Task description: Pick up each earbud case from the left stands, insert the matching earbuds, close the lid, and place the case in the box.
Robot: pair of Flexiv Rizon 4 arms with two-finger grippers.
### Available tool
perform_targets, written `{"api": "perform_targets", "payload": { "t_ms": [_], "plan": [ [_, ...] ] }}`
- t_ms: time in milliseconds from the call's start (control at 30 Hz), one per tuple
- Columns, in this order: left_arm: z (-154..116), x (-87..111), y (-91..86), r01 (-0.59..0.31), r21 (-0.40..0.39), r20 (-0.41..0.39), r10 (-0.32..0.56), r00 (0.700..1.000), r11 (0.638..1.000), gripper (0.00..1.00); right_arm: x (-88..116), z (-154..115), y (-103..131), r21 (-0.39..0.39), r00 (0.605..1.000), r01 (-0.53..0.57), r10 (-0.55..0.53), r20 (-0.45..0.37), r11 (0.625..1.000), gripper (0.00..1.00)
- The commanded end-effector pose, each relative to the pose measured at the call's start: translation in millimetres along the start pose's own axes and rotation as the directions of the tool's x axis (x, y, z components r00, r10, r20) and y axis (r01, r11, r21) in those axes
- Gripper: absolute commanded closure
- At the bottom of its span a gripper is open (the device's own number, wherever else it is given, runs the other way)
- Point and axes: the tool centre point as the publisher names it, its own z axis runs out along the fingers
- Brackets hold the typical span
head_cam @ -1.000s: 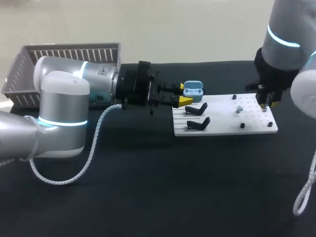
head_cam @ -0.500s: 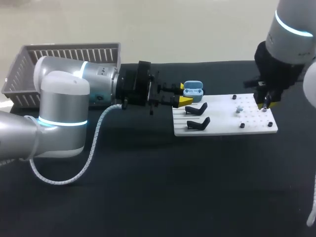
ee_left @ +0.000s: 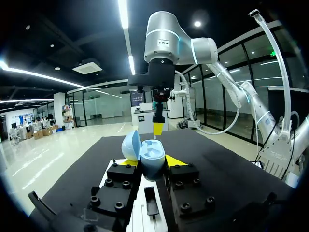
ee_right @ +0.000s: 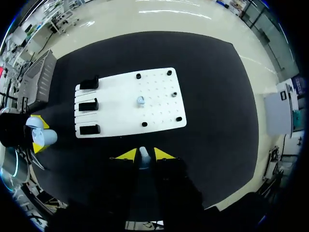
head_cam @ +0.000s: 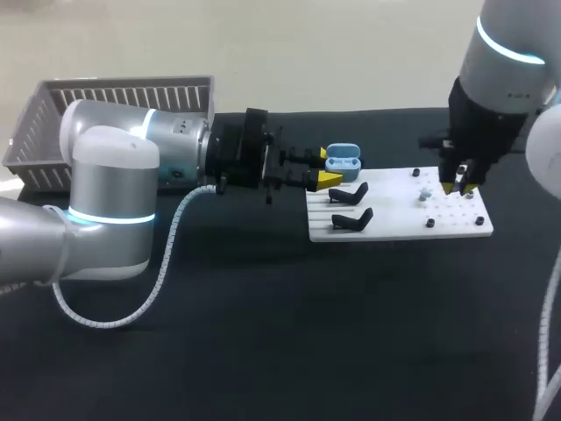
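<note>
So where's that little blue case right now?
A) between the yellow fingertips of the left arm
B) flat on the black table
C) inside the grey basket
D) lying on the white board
A: the blue case, its lid open, is gripped from both sides by the yellow tips of the left gripper. It is above the white board, not on it, and well away from the basket.

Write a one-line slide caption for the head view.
Left gripper holds the open blue earbud case; right gripper, pinching a white earbud, hangs above the white board.
</note>
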Motion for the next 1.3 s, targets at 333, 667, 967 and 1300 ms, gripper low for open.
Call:
{"api": "perform_targets", "payload": {
  "t_ms": [333,667,967,1300],
  "plan": [
    [0.0,0.8,-1.0,-0.003,-0.004,0.003,0.003,1.000,1.000,1.00,13.1,-29.6,36.8,0.022,0.952,-0.307,0.306,0.018,0.952,1.00],
    [0.0,0.8,-1.0,-0.003,-0.004,0.003,0.003,1.000,1.000,1.00,13.1,-29.6,36.8,0.022,0.952,-0.307,0.306,0.018,0.952,1.00],
    [0.0,0.8,-1.0,-0.003,-0.004,0.003,0.003,1.000,1.000,1.00,13.1,-42.9,69.7,-0.005,0.880,-0.474,0.474,-0.001,0.880,1.00],
    [0.0,0.8,-1.0,-0.003,-0.004,0.003,0.003,1.000,1.000,1.00,14.3,-65.3,100.5,0.091,0.738,-0.671,0.675,-0.019,0.736,1.00]
  ]
}}
